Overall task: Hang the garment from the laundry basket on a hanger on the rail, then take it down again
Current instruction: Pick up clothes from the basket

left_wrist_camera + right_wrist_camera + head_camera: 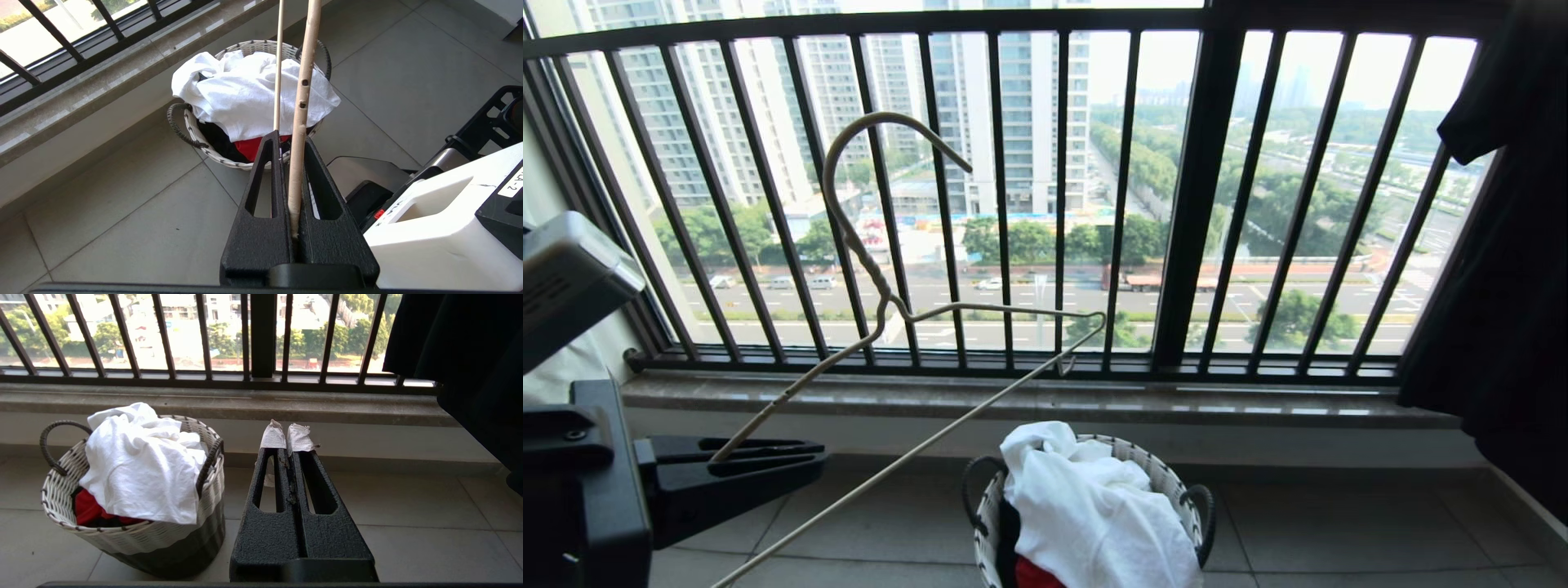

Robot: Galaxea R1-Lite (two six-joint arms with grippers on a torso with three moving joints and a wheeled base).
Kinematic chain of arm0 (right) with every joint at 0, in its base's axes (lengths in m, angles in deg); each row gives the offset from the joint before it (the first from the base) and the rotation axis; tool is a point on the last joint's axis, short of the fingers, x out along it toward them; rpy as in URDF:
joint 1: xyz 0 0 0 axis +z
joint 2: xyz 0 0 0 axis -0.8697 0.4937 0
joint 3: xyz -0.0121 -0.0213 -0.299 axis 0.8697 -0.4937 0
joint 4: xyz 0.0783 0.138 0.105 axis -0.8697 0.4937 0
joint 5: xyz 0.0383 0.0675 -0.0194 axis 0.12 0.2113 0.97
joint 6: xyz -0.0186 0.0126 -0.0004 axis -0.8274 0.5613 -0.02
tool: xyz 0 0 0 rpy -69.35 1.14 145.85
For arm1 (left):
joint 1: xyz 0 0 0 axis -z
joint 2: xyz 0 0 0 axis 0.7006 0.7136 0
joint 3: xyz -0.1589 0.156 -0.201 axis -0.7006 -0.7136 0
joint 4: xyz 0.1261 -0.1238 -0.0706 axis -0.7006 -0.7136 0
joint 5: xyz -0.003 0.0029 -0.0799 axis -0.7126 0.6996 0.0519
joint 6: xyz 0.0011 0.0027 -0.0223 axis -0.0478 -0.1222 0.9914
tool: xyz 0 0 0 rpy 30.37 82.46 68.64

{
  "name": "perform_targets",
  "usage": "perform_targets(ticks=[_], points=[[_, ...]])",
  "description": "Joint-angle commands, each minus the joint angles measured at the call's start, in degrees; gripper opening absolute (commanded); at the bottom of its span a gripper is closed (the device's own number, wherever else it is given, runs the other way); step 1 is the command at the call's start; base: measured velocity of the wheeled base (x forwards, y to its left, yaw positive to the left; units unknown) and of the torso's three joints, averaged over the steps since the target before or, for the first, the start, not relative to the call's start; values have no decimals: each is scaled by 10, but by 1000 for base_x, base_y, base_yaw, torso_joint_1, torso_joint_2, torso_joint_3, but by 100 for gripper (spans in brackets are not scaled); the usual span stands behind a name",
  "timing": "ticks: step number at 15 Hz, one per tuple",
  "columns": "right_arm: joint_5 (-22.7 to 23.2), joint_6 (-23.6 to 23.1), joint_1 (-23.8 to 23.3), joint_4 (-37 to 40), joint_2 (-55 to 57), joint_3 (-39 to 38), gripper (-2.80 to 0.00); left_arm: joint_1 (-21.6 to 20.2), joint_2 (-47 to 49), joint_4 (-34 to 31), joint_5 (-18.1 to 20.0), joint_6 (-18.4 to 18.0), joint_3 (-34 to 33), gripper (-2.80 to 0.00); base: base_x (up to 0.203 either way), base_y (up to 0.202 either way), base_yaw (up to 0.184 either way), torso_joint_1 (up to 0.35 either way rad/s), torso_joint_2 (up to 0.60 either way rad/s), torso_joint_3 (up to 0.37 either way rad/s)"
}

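A barred window (1013, 196) fills the far side of the scene, its thin black bars standing on a stone sill (1029, 398) above a grey tiled floor (1339, 523). At the far right a dark garment (1503, 245) hangs down in front of the bars.

On the floor near the sill, right of centre, sits the laundry basket (1168, 482), a round white woven one with black corded handles. The garment (1086, 506), white and crumpled, lies heaped over the basket's top and spills over its near rim; its chest graphic cannot be made out. A red garment (1033, 576) shows beneath it inside the basket.

At the left the left gripper (760, 461) reaches toward the right, and its jaws are clamped on one shoulder rod of the hanger (980, 310). The hanger is thin and cream-white; it is tilted, its hook rising up in front of the window bars and its long bottom rod slanting down to the near left. It touches neither the basket nor the sill.

The right gripper (286, 441) shows in its own wrist view only, low over the floor to the right of the basket, pointing at the sill. Its jaws are pressed together with nothing between them, and its tips are wrapped in white tape.
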Motion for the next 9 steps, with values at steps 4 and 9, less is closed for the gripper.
perform_targets(ticks=[4, 9], points=[[0, 0, 0, 0, 1, 0, -280, 0, -20, -2, -1, -27, 0, -280, 0, 0, 0, 0, 0, 0], [0, 0, 0, 0, 1, 0, -280, -1, -18, -3, -3, -27, -1, -280, 0, 0, 0, 0, 0, 0]])
